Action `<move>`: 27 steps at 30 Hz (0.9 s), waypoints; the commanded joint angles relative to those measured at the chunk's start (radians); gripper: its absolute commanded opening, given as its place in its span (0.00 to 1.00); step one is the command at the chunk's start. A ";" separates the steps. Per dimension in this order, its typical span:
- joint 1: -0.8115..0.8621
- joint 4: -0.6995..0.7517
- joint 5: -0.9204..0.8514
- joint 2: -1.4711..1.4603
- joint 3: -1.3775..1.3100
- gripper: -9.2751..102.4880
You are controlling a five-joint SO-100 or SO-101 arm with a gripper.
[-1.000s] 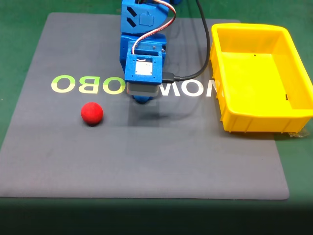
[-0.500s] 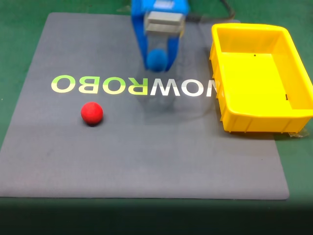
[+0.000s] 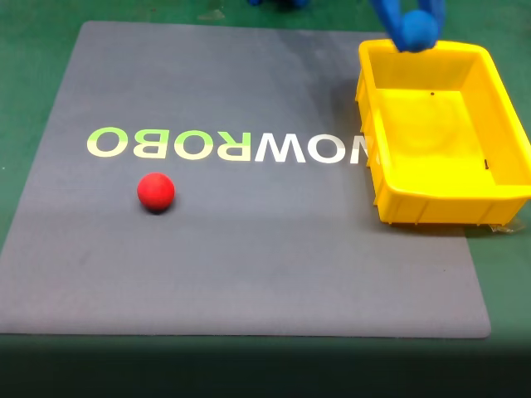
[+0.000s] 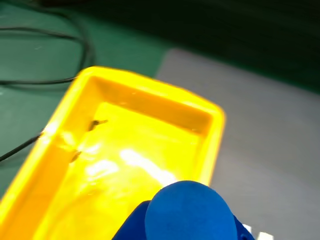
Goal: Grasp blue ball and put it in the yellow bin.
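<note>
The gripper (image 3: 412, 25) holds the ball (image 3: 417, 29) pinched above the bin's (image 3: 431, 207) far left corner in the fixed view, so the grasp looks done and only the drop remains.

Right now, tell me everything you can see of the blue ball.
The blue ball is a small, plain, matte blue sphere, about the size of the red ball lying on the mat. It is off the mat, held between the blue fingers of the claw at the top of the fixed view, over the far rim of the yellow bin. In the wrist view the ball sits at the bottom edge with the bin's inside beyond it. Only the claw touches it.
</note>
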 commanded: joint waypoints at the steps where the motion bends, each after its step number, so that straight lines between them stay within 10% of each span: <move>1: -0.066 -0.021 0.012 0.048 -0.012 0.08; 13: -0.112 -0.032 0.041 0.017 -0.012 0.10; 19: -0.097 -0.023 0.054 0.017 -0.012 0.42; 27: -0.064 -0.017 0.052 0.037 -0.002 0.44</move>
